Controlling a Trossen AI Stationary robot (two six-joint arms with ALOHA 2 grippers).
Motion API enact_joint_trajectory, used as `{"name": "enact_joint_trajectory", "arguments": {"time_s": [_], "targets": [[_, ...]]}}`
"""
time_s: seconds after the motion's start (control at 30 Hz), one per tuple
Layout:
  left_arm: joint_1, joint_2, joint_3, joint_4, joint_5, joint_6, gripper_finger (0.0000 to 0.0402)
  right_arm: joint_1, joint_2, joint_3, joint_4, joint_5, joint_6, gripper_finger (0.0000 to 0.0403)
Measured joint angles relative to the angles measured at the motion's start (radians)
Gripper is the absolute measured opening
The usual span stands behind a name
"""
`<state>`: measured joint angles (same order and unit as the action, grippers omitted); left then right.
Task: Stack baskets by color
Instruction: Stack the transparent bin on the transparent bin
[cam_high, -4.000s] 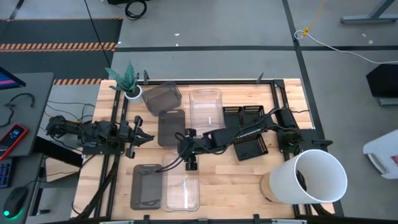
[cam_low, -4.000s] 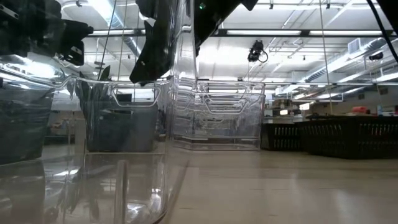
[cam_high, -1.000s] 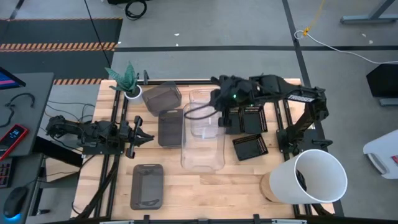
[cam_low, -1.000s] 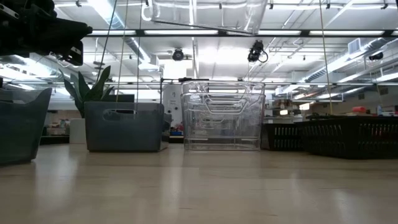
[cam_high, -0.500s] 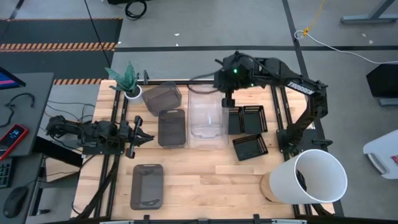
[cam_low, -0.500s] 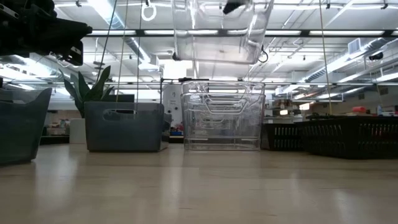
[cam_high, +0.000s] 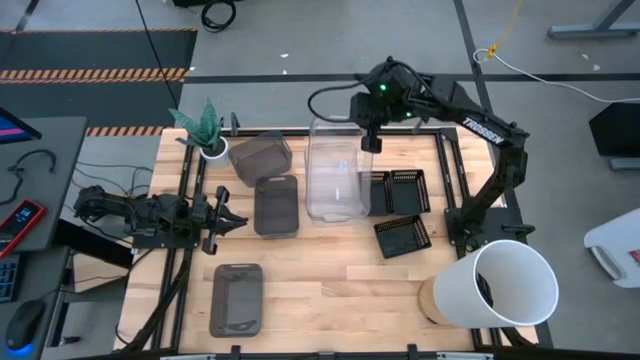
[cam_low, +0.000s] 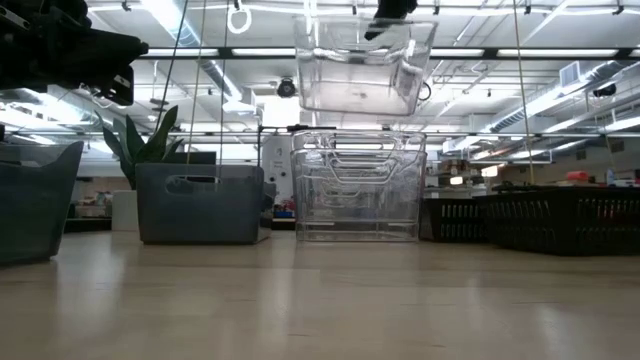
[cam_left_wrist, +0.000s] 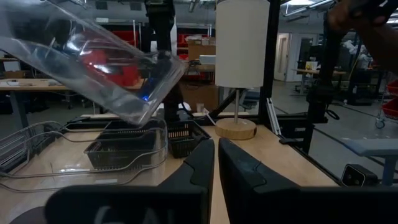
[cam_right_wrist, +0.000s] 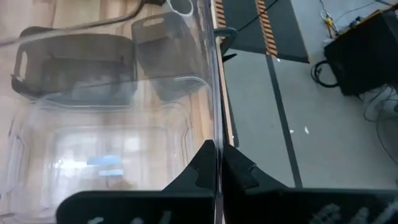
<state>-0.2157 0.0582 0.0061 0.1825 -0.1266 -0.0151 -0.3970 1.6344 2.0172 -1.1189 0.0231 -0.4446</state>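
**Clear bin carried to the back stack**

Over the last few seconds the right arm has swung the clear bin (cam_high: 335, 165) from mid-surface to the far edge; it now hangs in the air directly above the clear stack (cam_low: 358, 185), apart from it, roughly level in the low view.

Surface (cam_high: 380, 280): light wood. White lamp (cam_high: 500, 285) at the right near corner, largest item.

Right hand (cam_high: 371, 143): pinched tight on the far rim of the clear bin; in the right wrist view the fingers (cam_right_wrist: 202, 165) meet on the thin wall.

Grey bins: one (cam_high: 262, 156) at the back beside the plant (cam_high: 207, 130), one (cam_high: 276, 205) just left of the clear stack, one (cam_high: 237, 300) near the front edge, well apart from the others.

Black slotted bins: two side by side (cam_high: 400, 190) right of the clear stack, a third (cam_high: 403, 235) tilted just in front of them.

Left arm: parked at the left edge, low. Left hand (cam_high: 225, 220) points toward the middle grey bin, fingers (cam_left_wrist: 202, 165) nearly together, only a thin gap, nothing between them.
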Motion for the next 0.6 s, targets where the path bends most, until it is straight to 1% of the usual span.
{"name": "enact_joint_trajectory", "arguments": {"time_s": [0.13, 0.27, 0.47, 0.6], "targets": [[0.000, 0.000, 0.000, 0.000, 0.000, 0.000, 0.0032, -0.019, 0.006, -0.019, 0.015, -0.036, -0.008, 0.0004], [0.000, 0.000, 0.000, 0.000, 0.000, 0.000, 0.0036, -0.029, 0.015, -0.060, 0.051, -0.043, -0.021, 0.0004], [0.000, 0.000, 0.000, 0.000, 0.000, 0.000, 0.0028, -0.037, 0.018, -0.136, 0.128, -0.055, -0.034, 0.0004], [0.000, 0.000, 0.000, 0.001, 0.000, 0.000, 0.0026, -0.054, 0.018, -0.170, 0.134, -0.092, -0.030, 0.0004]]}}
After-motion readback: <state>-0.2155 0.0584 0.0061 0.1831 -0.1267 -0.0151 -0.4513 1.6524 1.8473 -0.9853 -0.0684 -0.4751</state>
